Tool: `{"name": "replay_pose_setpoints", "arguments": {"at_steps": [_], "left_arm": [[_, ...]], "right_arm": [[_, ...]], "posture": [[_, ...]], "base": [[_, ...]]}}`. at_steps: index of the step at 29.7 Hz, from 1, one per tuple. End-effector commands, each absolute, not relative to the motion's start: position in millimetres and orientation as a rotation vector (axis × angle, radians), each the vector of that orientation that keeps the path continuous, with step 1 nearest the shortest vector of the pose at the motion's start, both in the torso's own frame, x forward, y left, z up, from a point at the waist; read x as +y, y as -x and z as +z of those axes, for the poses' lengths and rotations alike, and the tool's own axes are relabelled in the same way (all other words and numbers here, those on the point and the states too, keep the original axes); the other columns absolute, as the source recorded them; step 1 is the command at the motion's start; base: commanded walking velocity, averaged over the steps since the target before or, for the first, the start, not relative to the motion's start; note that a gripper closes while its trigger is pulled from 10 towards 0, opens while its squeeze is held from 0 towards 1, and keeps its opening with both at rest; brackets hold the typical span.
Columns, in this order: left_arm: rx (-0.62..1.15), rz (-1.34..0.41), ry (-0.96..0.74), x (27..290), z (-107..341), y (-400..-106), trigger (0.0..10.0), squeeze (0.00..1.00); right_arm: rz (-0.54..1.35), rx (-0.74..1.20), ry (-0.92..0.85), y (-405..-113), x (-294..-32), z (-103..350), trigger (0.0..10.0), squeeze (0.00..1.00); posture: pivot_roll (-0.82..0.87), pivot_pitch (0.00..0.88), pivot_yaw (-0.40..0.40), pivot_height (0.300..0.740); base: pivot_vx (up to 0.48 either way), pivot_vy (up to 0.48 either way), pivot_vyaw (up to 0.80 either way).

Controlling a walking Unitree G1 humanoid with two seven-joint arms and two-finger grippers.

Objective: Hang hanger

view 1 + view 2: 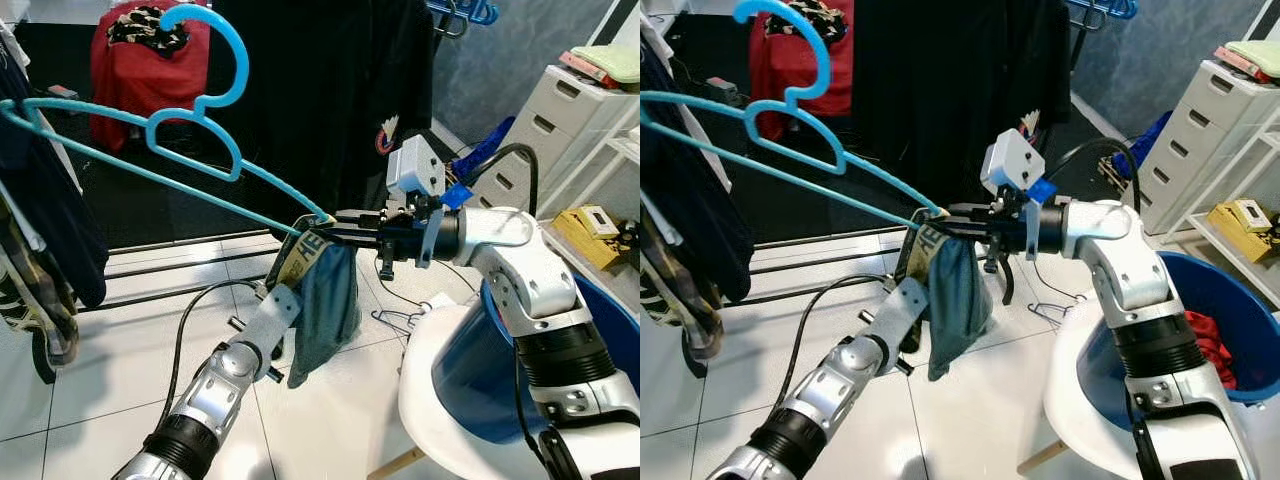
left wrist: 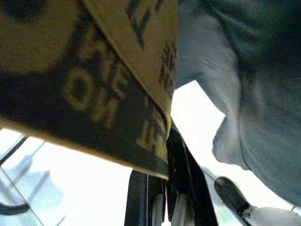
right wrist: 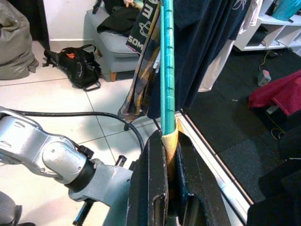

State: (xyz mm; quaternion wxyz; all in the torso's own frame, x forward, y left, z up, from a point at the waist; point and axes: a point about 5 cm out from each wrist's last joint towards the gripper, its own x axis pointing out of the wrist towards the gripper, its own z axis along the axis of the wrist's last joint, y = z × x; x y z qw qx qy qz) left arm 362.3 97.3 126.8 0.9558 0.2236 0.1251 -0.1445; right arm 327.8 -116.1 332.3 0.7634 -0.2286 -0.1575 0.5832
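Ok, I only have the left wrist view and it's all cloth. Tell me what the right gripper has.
Observer: The right gripper is shut on one end of the blue hanger, pinching the yellow waistband against it.
Operator: Give me the garment's position.
Observer: The grey-blue garment droops from that end of the hanger, draped over the left gripper.
Operator: Now the hook.
Observer: The hook is up in the air toward the robot's left, not on any rail yet.
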Motion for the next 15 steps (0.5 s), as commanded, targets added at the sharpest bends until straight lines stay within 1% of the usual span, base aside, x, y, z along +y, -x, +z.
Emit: {"name": "replay_pose_setpoints", "arguments": {"at_steps": [1, 11, 12, 13, 14, 15], "left_arm": [[0.269, -0.307, -0.454, 90, 120, -360, 0.0, 0.0], [0.261, -0.29, -0.496, 96, 117, -365, 0.0, 0.0], [0.256, -0.28, -0.51, 103, 121, -368, 6.0, 0.0], [0.256, -0.28, -0.51, 103, 121, -368, 6.0, 0.0], [0.248, -0.271, -0.53, 114, 128, -371, 10.0, 0.0], [0.236, -0.266, -0.561, 131, 135, -372, 10.0, 0.0]], "right_arm": [[1.279, -0.359, 0.51, -324, -118, 337, 10.0, 0.0], [1.275, -0.343, 0.522, -323, -121, 337, 10.0, 0.0], [1.275, -0.339, 0.525, -322, -122, 337, 10.0, 0.0], [1.275, -0.339, 0.525, -322, -122, 337, 10.0, 0.0], [1.276, -0.336, 0.529, -321, -123, 336, 10.0, 0.0], [1.284, -0.329, 0.532, -318, -125, 335, 10.0, 0.0]], "posture": [[-0.18, 0.231, -0.12, 0.74], [-0.19, 0.23, -0.118, 0.74], [-0.19, 0.229, -0.114, 0.74], [-0.19, 0.229, -0.114, 0.74], [-0.19, 0.228, -0.11, 0.74], [-0.19, 0.227, -0.108, 0.74]], "base": [[0.0, 0.0, 0.0], [0.0, 0.0, 0.0], [0.0, 0.0, 0.0], [0.0, 0.0, 0.0], [0.0, 0.0, 0.0], [0.0, 0.0, 0.0]]}}
